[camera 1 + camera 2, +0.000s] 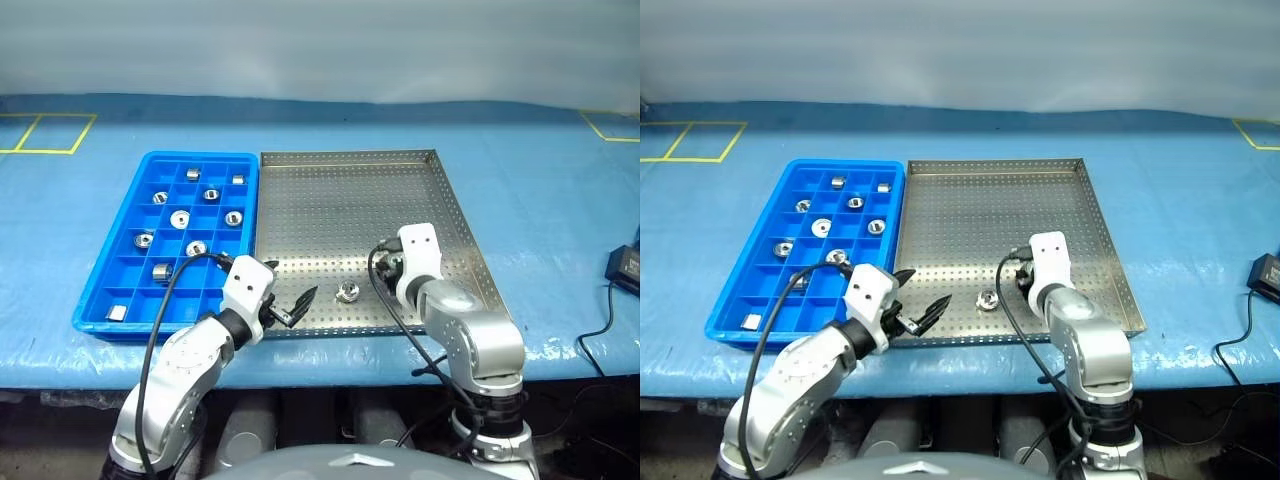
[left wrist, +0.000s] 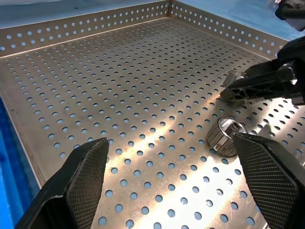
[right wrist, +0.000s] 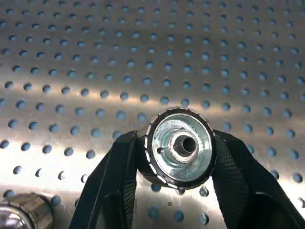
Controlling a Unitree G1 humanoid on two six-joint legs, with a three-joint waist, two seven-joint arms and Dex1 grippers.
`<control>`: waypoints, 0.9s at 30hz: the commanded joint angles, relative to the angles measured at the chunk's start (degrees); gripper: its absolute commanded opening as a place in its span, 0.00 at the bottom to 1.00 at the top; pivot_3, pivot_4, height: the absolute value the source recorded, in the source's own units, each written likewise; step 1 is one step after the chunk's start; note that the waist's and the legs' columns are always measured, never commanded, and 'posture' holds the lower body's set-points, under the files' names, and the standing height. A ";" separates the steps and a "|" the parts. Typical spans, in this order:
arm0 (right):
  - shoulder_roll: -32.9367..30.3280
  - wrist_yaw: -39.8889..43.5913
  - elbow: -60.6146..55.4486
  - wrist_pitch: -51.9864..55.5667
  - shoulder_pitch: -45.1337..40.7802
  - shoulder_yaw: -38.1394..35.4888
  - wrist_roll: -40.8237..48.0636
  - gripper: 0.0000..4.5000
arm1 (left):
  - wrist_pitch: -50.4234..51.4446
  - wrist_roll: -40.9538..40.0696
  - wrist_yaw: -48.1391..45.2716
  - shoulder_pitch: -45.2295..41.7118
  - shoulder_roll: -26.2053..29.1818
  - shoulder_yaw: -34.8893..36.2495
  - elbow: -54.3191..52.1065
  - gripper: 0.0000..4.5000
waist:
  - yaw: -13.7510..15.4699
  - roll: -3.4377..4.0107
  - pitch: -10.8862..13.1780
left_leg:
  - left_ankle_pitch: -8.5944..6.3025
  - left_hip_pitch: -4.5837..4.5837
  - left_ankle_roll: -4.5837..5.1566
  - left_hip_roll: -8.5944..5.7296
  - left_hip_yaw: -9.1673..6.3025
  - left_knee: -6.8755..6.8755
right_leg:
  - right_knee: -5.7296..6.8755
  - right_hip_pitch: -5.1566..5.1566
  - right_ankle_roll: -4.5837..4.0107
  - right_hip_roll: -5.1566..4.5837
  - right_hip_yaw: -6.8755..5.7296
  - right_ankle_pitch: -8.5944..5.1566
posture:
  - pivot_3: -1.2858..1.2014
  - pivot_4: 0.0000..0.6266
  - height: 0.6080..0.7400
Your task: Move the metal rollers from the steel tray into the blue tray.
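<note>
A: Right gripper [image 3: 178, 186] clamps one of the metal rollers [image 3: 180, 145], lower right of the steel tray [image 1: 350, 200]. Left gripper [image 2: 171, 186] is wide, empty.

B: Risk?

A: I'd say it slips before the blue tray [image 1: 125, 300], or I bump the loose roller [image 1: 347, 293] lower centre.

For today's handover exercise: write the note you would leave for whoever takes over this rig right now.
Right end effector: shut on a metal roller over the steel tray.
Left end effector: open, at the steel tray's near edge.
Done: ten rollers sit in blue tray compartments.
Left: carry the held roller over, then the loose roller lying in the steel tray.
</note>
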 commanded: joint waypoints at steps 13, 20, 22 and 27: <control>8.34 7.59 15.28 -13.61 -18.31 16.86 2.74 0.41 | -3.47 4.58 10.10 8.31 -3.37 11.72 -8.05 1.00 | 3.84 -0.02 0.01 | 0.00 -0.07 -0.01 -0.03 -0.11 -0.14 | -0.06 -0.02 0.10 -0.04 -0.14 0.10 | 0.69 0.24 1.00; 10.34 10.67 18.55 -15.90 -19.42 20.71 3.35 0.41 | -4.37 4.05 10.50 14.85 -4.88 13.94 -11.23 1.00 | 7.25 -0.02 0.01 | 0.00 -0.07 -0.01 -0.04 -0.14 -0.11 | -0.10 -0.01 -0.05 -0.09 -0.21 -0.04 | 0.71 0.24 1.00; 10.40 11.42 19.50 -16.33 -19.07 21.86 3.25 0.41 | -4.28 4.12 10.70 15.61 -5.28 13.97 -11.25 1.00 | 8.04 -0.02 0.01 | 0.00 -0.07 -0.03 -0.03 -0.15 -0.10 | -0.10 -0.01 -0.06 -0.08 -0.24 -0.05 | 0.71 0.24 1.00; 10.33 12.34 20.68 -15.84 -17.32 22.94 3.68 0.41 | -3.97 3.75 10.79 15.16 -5.94 13.49 -10.80 1.00 | 9.68 -0.02 0.01 | 0.01 -0.08 -0.03 -0.02 -0.15 -0.10 | -0.10 -0.03 -0.09 -0.07 -0.26 -0.06 | 0.70 0.24 1.00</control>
